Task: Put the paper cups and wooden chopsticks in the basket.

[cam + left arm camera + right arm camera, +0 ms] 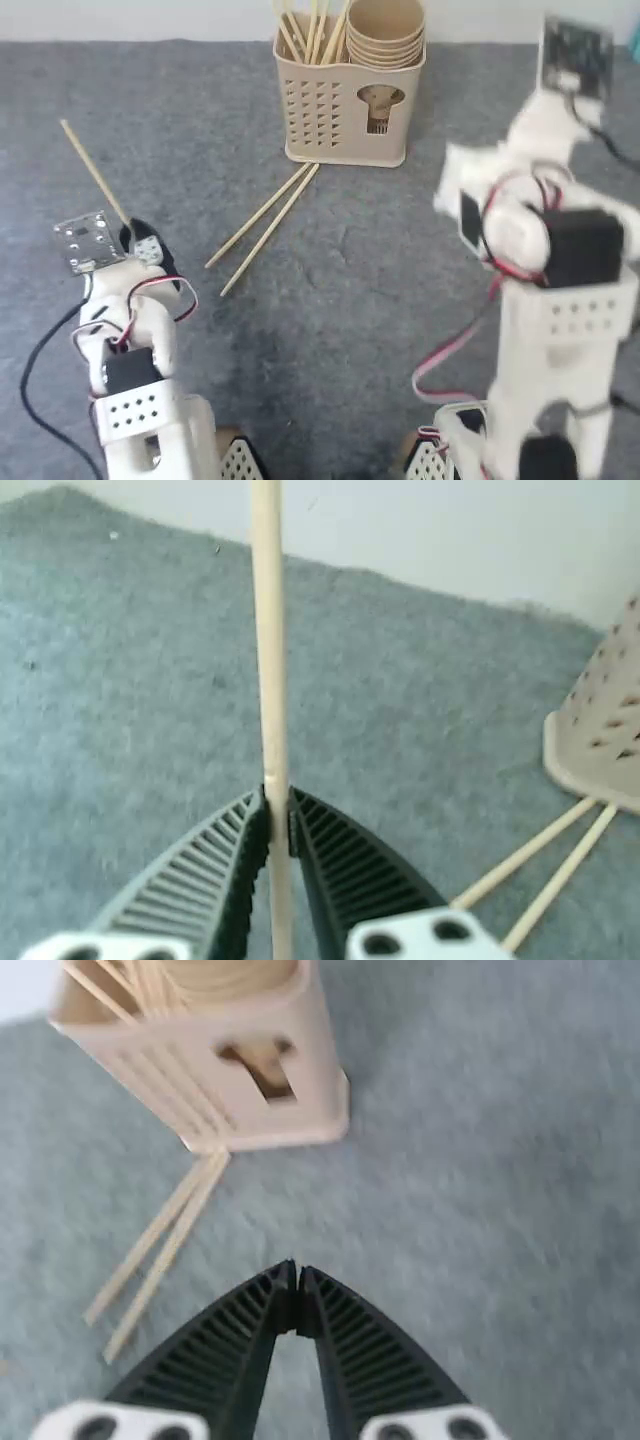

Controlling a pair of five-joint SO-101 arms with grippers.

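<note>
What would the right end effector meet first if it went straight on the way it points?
Most likely the grey carpet just short of the basket, or the basket's front wall if the path runs flatter; depth is unclear. The two loose chopsticks lie off to one side.

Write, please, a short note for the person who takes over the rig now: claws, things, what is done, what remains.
Left claw: shut on one wooden chopstick.
Right claw: shut, empty, over the carpet in front of the basket.
Done: paper cups stacked in the basket, several chopsticks beside them.
Left: the held chopstick, plus two chopsticks lying on the carpet at the basket's foot.
</note>
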